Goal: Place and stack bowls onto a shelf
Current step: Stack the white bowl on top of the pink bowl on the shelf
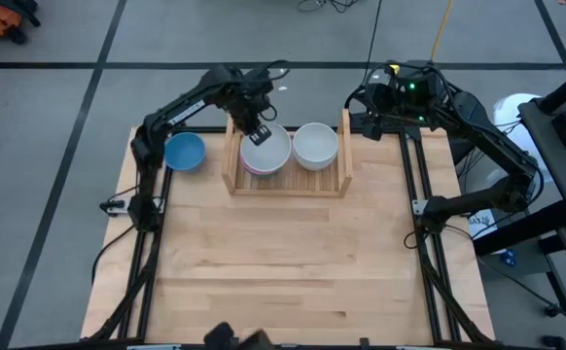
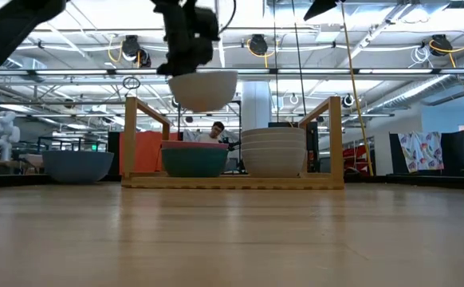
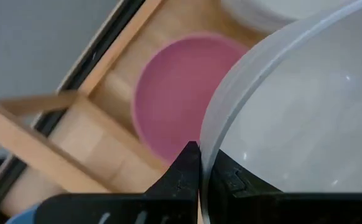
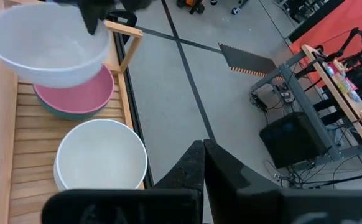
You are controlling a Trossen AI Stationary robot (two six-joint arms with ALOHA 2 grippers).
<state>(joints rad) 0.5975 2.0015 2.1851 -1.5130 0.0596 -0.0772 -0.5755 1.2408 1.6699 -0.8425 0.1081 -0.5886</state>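
Note:
My left gripper (image 1: 257, 131) is shut on a white bowl (image 2: 203, 89) and holds it in the air above the shelf (image 1: 287, 182). Below it, a pink bowl (image 3: 175, 93) sits nested in a teal bowl (image 2: 194, 162) on the shelf's left part. A stack of white bowls (image 1: 315, 144) rests on the slatted base beside them. The blue bowl (image 1: 184, 151) sits on the table left of the shelf. My right gripper (image 4: 203, 163) is shut and waits off the table's far right corner. My left gripper pinches the white bowl's rim (image 3: 207, 149) between its two fingers, one finger inside the bowl and one outside. The fingers come from above at the rim's far-left side. The bowl hangs lifted clear over the pink bowl, roughly level.
The shelf's two upright side panels (image 2: 139, 131) (image 2: 333, 131) flank the bowls. Dark metal frame rails (image 1: 421, 243) run along the table's left and right sides. Bare tabletop (image 1: 283, 262) spreads in front of the shelf. A person shows far behind the shelf in the low view.

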